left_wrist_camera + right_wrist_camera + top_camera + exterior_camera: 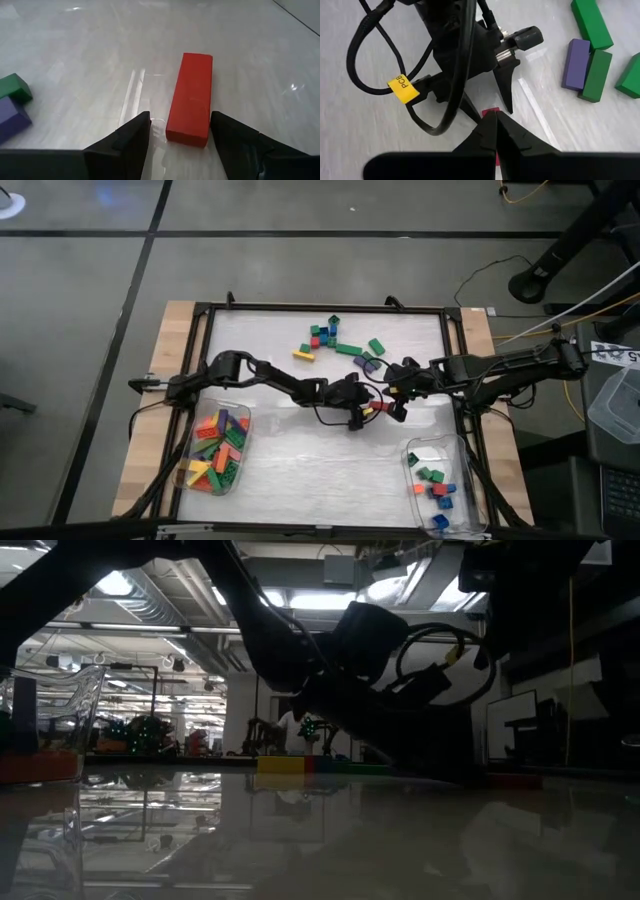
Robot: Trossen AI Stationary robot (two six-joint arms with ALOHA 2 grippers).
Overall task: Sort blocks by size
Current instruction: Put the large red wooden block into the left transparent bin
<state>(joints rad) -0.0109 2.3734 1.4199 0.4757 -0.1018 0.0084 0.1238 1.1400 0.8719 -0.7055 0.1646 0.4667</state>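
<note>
Since both tubs already have bricks in them, I'd say the sort is maybe two-thirds done. Going left to right: the clear plastic tub at the near left (243,448) holds a good pile of long blocks in green, orange, yellow and red (215,453). Middle of the white table (300,460), the left gripper (362,417) is down low with its fingers spread either side of one long red rectangular brick (191,99), not clamped yet; looks like the next pick. That brick lies flat, smooth sides, sharp edges, should be an easy squeeze across its width. Just right of it the right gripper (397,412) hovers with its fingers pressed together, holding nothing. Far centre, a loose cluster of mixed bricks (335,340) remains unsorted. Near right, the second clear tub (462,470) has a handful of short squarish ones (435,485).
</note>
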